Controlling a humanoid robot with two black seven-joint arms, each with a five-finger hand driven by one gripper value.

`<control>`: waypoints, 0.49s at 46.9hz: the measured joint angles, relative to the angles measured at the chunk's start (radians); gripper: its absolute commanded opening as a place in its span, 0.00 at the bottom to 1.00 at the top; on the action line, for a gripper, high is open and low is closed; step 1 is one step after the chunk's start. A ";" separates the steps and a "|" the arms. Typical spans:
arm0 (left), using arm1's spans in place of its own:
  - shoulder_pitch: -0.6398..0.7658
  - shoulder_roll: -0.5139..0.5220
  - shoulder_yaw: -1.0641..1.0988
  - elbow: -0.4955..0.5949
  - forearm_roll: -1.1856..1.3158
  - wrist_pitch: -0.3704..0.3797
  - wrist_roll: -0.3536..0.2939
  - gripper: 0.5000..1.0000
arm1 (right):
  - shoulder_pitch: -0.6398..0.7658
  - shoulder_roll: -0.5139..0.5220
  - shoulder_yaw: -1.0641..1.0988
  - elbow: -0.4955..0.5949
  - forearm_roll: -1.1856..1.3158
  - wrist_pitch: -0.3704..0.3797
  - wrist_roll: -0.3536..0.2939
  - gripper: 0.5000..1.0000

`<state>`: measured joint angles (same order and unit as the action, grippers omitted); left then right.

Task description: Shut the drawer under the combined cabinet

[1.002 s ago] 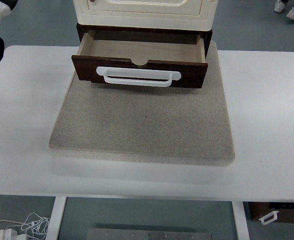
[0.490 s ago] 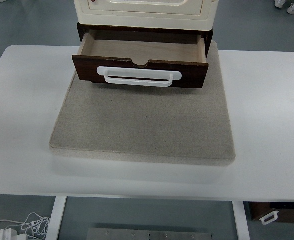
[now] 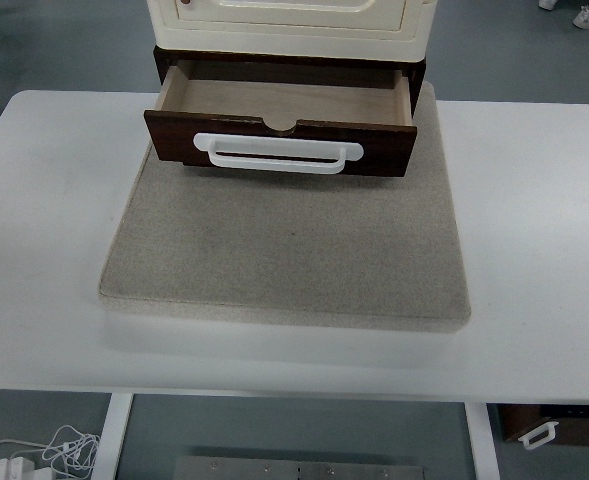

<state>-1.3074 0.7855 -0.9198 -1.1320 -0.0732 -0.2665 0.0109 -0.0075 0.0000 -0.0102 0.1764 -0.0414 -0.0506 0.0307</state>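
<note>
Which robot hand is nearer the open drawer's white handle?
Neither can be judged: no robot hand is in view. The white handle sits on the open drawer, untouched.

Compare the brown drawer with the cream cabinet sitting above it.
The drawer is dark brown wood; the cabinet is glossy cream. The drawer is pulled out, its empty pale interior showing, while the cabinet front looks shut. The drawer carries a wide white handle across its front; the cabinet shows only a small reddish knob near its top left. Both belong to one stacked unit standing on the grey mat.
</note>
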 measured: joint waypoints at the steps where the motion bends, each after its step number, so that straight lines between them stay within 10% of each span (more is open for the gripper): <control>1: -0.002 0.004 0.010 -0.023 0.000 0.003 0.000 0.99 | 0.000 0.000 0.000 0.000 0.000 0.000 0.000 0.90; 23: -0.080 0.056 0.282 -0.383 0.020 0.072 0.005 0.99 | 0.000 0.000 0.000 0.000 0.000 0.000 0.000 0.90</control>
<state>-1.3876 0.8410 -0.6379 -1.5149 -0.0535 -0.1946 0.0157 -0.0078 0.0000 -0.0102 0.1764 -0.0415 -0.0506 0.0308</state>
